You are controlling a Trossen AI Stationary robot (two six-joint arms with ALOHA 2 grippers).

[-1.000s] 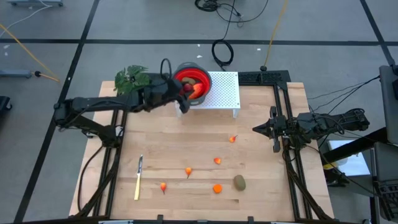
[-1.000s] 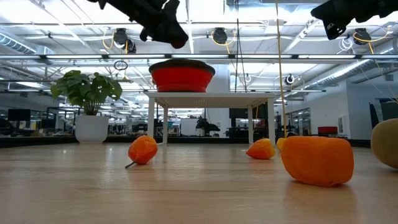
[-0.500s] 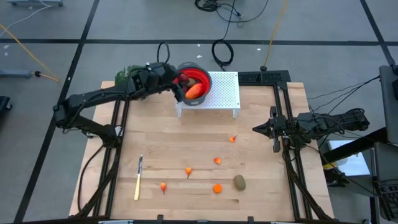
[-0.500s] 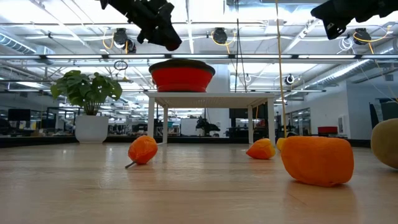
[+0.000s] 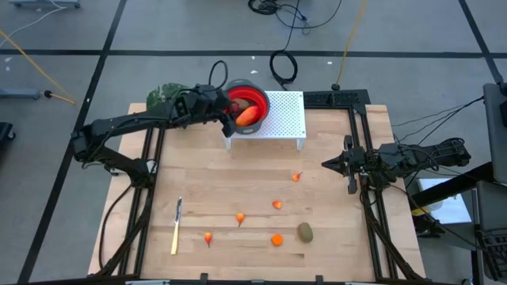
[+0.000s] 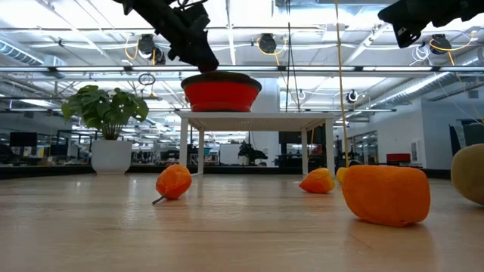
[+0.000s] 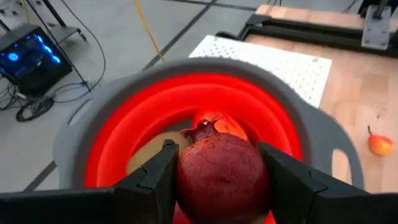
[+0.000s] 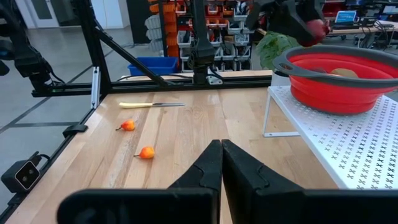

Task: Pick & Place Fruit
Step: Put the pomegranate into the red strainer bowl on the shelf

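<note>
Table (image 5: 238, 182): pale wood planks, matt, visible grain. Stand (image 5: 287, 115): white perforated sheet, metal-looking, matt. Bowl (image 7: 124, 118): glossy red inside, looks like plastic or silicone, with smooth matt grey rim. Pomegranate (image 7: 222, 177): dark red, dull, finely speckled skin. Left gripper (image 7: 217, 186) fingers (image 7: 152, 183): black matt plastic. Knife (image 5: 177, 226), at 7 o'clock on table: smooth pale-yellow plastic look. Kiwi (image 5: 305, 232): olive-brown, matt.

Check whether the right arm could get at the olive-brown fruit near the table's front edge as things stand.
Probably yes. The right gripper is shut, empty and parked at the table's right side, and the olive-brown fruit lies in the open on that half, with only bare wood between them.
</note>
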